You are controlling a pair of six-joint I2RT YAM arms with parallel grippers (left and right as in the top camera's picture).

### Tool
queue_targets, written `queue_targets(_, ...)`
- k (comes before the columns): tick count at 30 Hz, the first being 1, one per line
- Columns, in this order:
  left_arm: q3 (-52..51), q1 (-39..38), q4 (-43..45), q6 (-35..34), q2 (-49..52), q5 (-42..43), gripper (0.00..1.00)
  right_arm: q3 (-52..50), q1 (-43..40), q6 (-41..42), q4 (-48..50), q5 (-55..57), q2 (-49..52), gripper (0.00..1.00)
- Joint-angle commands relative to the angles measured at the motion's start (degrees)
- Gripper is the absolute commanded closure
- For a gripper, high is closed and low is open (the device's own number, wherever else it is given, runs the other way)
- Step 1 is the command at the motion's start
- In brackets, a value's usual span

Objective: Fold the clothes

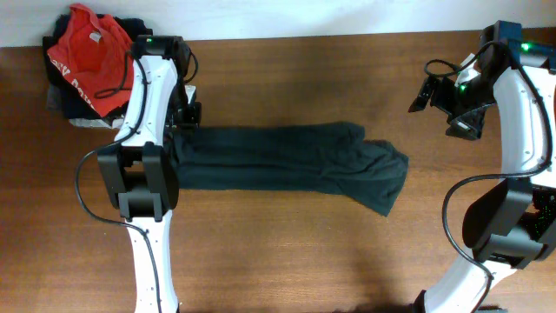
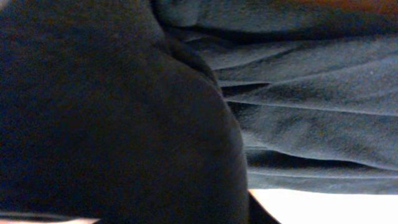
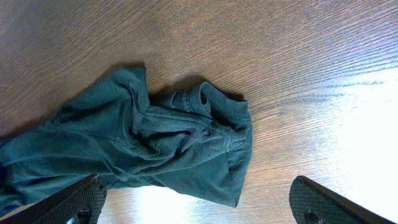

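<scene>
The clothes [image 1: 278, 161] are one dark garment lying as a long wrinkled strip across the middle of the wooden table, its right end bunched. My left gripper [image 1: 186, 117] is down at the strip's left end. In the left wrist view dark cloth [image 2: 298, 112] fills the frame and hides the fingers, so their state does not show. My right gripper [image 1: 441, 97] hangs above the table, to the right of the garment and farther back. In the right wrist view the right gripper [image 3: 198, 190] stands wide open with nothing between its fingers, above the garment's collar end [image 3: 205, 130].
A red T-shirt [image 1: 91, 52] lies on a pile of dark and grey clothes [image 1: 68, 106] at the back left corner. The table's back edge [image 1: 304, 36] meets a white surface. Bare wood [image 1: 287, 252] lies in front of the garment.
</scene>
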Motion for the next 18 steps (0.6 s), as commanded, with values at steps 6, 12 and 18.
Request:
queue_targets(6, 1.0, -0.6, -0.2, -0.5, 0.3, 2.8, 0.49, 0.6, 0.3, 0.1, 0.0, 0.2, 0.1, 0.01)
queue_targets(12, 1.0, -0.6, -0.1, 1.6, 0.3, 13.5, 0.50, 0.6, 0.3, 0.1, 0.0, 0.2, 0.1, 0.01)
queue_targets(18, 1.0, -1.8, -0.1, 2.9, 0.2, 21.1, 0.59, 0.6, 0.3, 0.1, 0.0, 0.2, 0.1, 0.01)
